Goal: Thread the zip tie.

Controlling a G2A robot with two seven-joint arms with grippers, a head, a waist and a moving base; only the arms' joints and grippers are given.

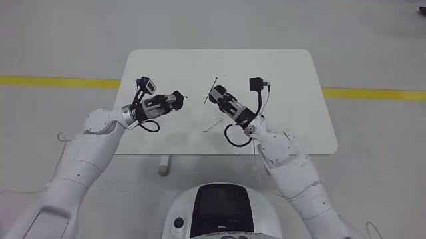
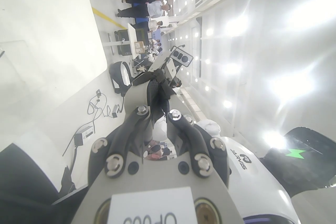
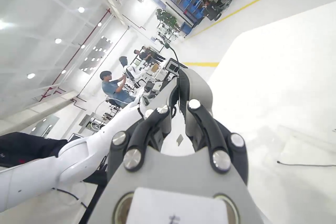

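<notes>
White smooth tabletop (image 1: 293,72), rounded corners; right gripper (image 1: 213,93), well inside its edges, pinches a thin black zip tie (image 3: 177,62); left gripper (image 1: 178,98) closed, nearby.

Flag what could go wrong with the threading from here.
1. The right gripper pinches the black zip tie far from its tip, leaving a long, curved free end; it may flex and miss.
2. The left gripper sits apart from the tie, and what its shut fingers hold is unclear, so alignment could be off.
</notes>
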